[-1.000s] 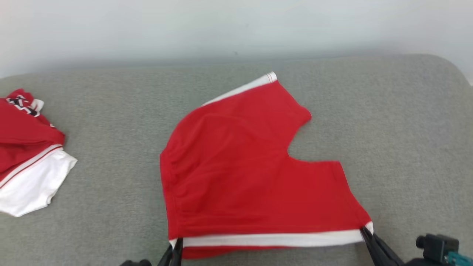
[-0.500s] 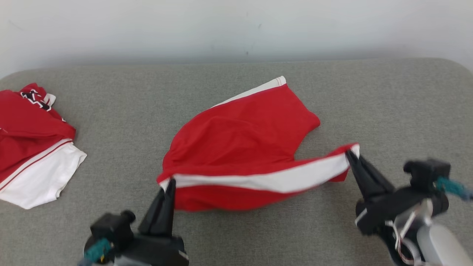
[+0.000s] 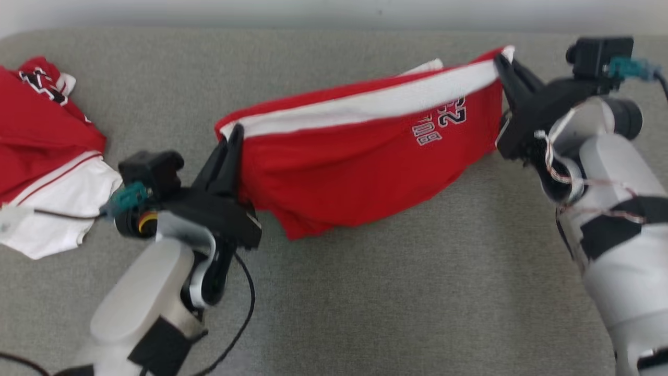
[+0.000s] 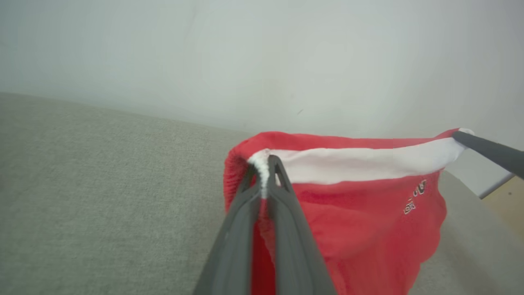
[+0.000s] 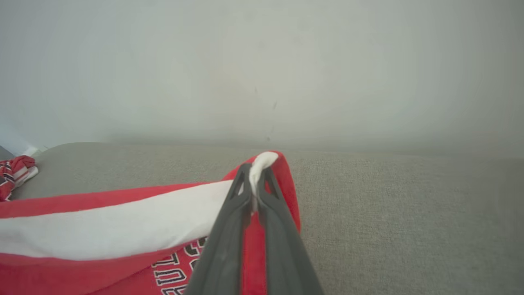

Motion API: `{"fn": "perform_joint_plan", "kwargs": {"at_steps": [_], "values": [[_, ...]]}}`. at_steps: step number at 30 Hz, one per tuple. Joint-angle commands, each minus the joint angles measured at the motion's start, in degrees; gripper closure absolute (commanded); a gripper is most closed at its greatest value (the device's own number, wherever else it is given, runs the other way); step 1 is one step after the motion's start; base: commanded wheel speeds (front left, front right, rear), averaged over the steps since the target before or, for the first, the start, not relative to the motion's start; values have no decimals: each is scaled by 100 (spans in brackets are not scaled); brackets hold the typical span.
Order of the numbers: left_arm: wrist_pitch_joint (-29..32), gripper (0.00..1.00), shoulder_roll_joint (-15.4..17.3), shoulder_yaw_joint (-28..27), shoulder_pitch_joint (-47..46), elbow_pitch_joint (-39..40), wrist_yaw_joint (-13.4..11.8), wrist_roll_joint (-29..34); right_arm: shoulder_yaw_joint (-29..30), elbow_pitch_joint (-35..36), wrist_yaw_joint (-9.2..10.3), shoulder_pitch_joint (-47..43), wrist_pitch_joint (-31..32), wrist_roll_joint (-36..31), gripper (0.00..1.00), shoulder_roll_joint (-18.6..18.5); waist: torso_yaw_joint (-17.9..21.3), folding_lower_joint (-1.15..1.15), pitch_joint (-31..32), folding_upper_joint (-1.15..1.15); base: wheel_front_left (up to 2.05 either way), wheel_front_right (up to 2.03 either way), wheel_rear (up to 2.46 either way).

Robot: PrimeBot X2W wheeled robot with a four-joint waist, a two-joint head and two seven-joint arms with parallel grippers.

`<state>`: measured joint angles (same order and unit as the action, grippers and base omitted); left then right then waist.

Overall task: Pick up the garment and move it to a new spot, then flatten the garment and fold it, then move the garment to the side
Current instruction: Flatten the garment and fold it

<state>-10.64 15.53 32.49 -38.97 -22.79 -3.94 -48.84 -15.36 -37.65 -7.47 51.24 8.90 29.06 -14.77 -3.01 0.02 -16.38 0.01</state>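
Raised since a second ago, the red jersey shorts with a white band (image 3: 355, 156) hang taut between the left fingers (image 3: 233, 143) and right fingers (image 3: 507, 69), both pairs clamped on band corners, likely for folding over the grey fabric tabletop (image 3: 365, 292).

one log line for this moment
left gripper: shut on garment | right gripper: shut on garment | garment: stretched between them

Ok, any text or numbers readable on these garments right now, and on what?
"ULL": white outlined letters on the red shorts, right wrist view; the rest sits behind the right gripper.
"23", probably: beside that word in the head view, upside down and blurred.
Red-and-white garment at the left: dark lettering, too crumpled to read.
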Motion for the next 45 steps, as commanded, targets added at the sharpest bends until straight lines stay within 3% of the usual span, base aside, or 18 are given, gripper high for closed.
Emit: {"fn": "perform_joint_plan", "kwargs": {"at_steps": [1,8,13,14,15,16,17,18,25,34,45], "values": [[52,100,-86,-9,-357,-342,113,-22,-47,-475,-7,459,-48,76,100,73,-254,-2,-552,-1,0,0,0],[-67,100,-446,131,-1143,-1406,471,101,-336,-1910,-7,1495,-393,63,100,185,-421,-2,-903,-1,0,0,0],[-187,100,-628,170,-1356,-1832,627,136,-572,-2306,-7,1757,-725,80,100,254,-484,-2,-935,-1,0,0,0],[-211,100,-667,177,-1384,-1926,654,141,-626,-2382,-7,1790,-813,106,89,260,-494,-2,-935,-1,0,0,0],[-220,100,-703,202,-1407,-2041,697,141,-673,-2449,-7,1808,-879,141,49,260,-501,-2,-934,-1,0,0,0],[-246,94,-721,232,-1437,-2115,740,174,-716,-2526,-7,1832,-934,168,0,263,-507,-2,-931,-1,0,0,0],[-279,18,-740,232,-1476,-2188,742,191,-747,-2581,-7,1865,-998,212,0,265,-512,-2,-926,-1,0,0,0],[-311,0,-759,223,-1485,-2252,770,193,-790,-2615,-7,1887,-1059,239,0,272,-512,-2,-909,-1,0,0,0],[-449,0,-699,35,-1154,-2265,748,413,-1091,-2708,-7,1626,-1431,607,0,222,-439,-2,-526,-1,0,0,0],[-457,0,-311,-1179,474,-11,-155,1776,-1490,-2535,-7,953,-1924,1038,0,-139,-353,-2,95,-1,0,0,0],[-458,0,-411,-2071,2471,1899,-743,2555,-1592,-2742,-7,-26,-1757,1625,0,-298,-428,-2,503,-1,0,0,0]]}}
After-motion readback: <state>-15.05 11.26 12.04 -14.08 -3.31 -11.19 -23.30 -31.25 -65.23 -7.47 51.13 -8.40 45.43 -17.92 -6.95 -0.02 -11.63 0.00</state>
